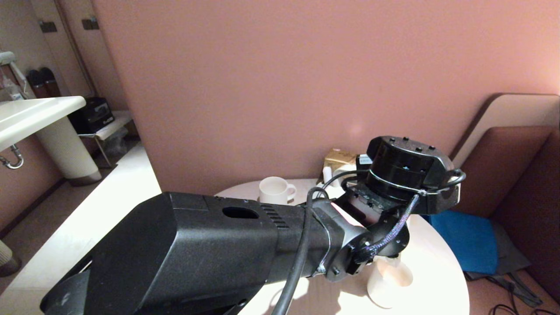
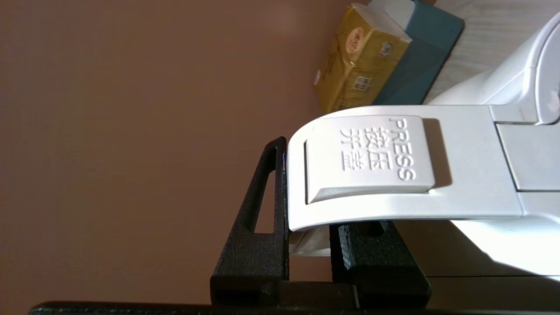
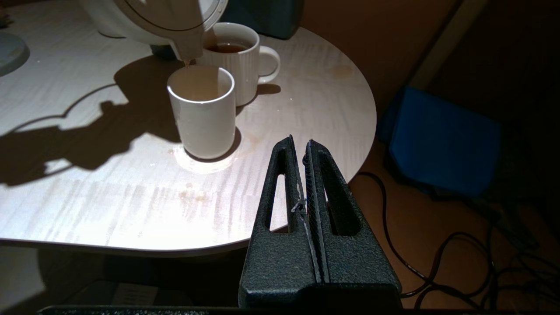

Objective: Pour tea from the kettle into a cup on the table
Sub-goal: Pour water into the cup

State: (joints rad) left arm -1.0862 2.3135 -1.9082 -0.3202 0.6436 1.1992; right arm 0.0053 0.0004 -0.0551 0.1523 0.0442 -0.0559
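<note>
Left gripper (image 2: 308,245): black fingers (image 2: 251,236) are closing narrowly around the handle of the kettle (image 2: 393,175), one on each side of the white loop, just below the raised "PRESS" button. The arm is reaching across the head view, its wrist housing covering most of the kettle there.

Kettle: cream-white jug, being held tipped over, spout pointing down directly above the cup (image 3: 202,111). In the right wrist view its rounded lid edge and spout are showing over the cup's rim.

Tea (image 3: 187,64): a thin reddish-brown thread is running from the spout tip into the cup; pale brown is showing inside the cup.

Cup: plain white, handleless, slightly tapered, standing upright on the table (image 3: 109,197), well in from the near edge.

Ribbed mug (image 3: 238,61): white, with handle, standing just behind the cup, touching or nearly so, already holding dark tea.

Wider mug (image 1: 273,190): white, small handle, sitting apart toward the far side of the table.

Yellow packet (image 2: 350,65) and teal box (image 2: 420,57): lying together at the table's far edge by the wall.

Right gripper (image 3: 304,175): fingers pressed together, holding nothing, hanging off the table's edge above the floor.

Blue cushion (image 3: 442,140): lying beyond the table.
</note>
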